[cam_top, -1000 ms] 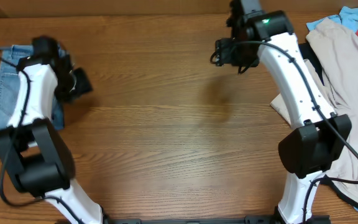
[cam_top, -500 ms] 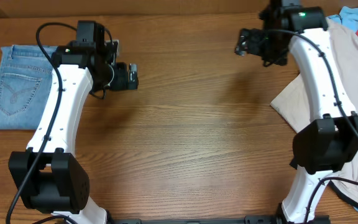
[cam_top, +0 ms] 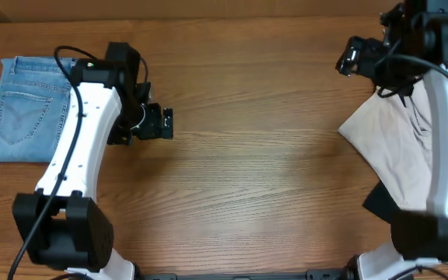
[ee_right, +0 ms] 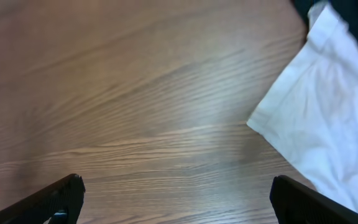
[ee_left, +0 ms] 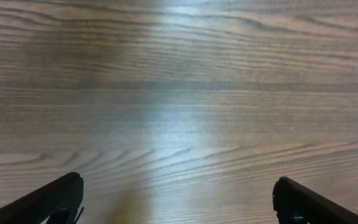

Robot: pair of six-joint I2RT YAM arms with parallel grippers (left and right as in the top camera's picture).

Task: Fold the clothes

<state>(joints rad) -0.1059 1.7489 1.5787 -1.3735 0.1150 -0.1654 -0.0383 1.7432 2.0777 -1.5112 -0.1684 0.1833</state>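
Wooden table (cam_top: 247, 187) underneath. Jeans (cam_top: 26, 109) folded flat at far left, well apart from left gripper (ee_left: 177, 183), spread wide, empty. Right gripper (ee_right: 177, 180) likewise released, beside beige garment (ee_right: 328, 118). Best withdrawn high, without brushing the fold.

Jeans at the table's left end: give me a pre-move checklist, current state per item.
1. Jeans folded flat, pocket up: ok.
2. Jeans' right edge neat: cannot tell, the left arm covers it in the overhead view.
3. Left gripper open and empty, over bare table: ok.
4. Right gripper open and empty: ok.
5. Beige garment not between the right gripper's fingers: ok, its corner lies beside them.
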